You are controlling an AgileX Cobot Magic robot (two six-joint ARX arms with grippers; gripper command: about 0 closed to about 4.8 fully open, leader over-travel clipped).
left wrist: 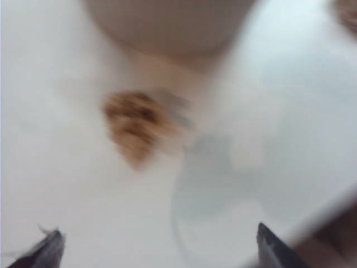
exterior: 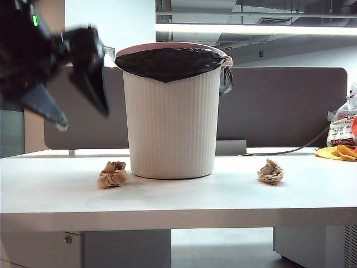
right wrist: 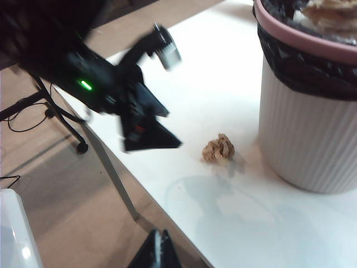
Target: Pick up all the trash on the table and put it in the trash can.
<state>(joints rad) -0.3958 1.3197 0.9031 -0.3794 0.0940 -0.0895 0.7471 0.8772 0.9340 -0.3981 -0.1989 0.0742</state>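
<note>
The white ribbed trash can [exterior: 172, 117] with its black liner stands mid-table [exterior: 178, 198]. One ball of crumpled brown trash [exterior: 112, 174] lies left of its base, another [exterior: 270, 171] to its right. My left gripper [exterior: 82, 114] hangs open and blurred high above the table's left end, holding nothing. The left wrist view shows that left ball [left wrist: 136, 124] on the table well beyond the spread fingertips [left wrist: 47, 252], and the can's base [left wrist: 167, 22] beyond it. From the right wrist view I see the can [right wrist: 301, 128], tan paper inside it [right wrist: 332, 12], the left ball [right wrist: 218, 148] and my shut, empty right gripper [right wrist: 157, 252] over the table edge.
A grey divider panel [exterior: 279, 106] runs behind the can. A white printed bag [exterior: 341, 127] and a yellow-orange cloth [exterior: 337, 152] sit at the far right. A dark stand with cables [right wrist: 61, 120] is on the floor beside the table.
</note>
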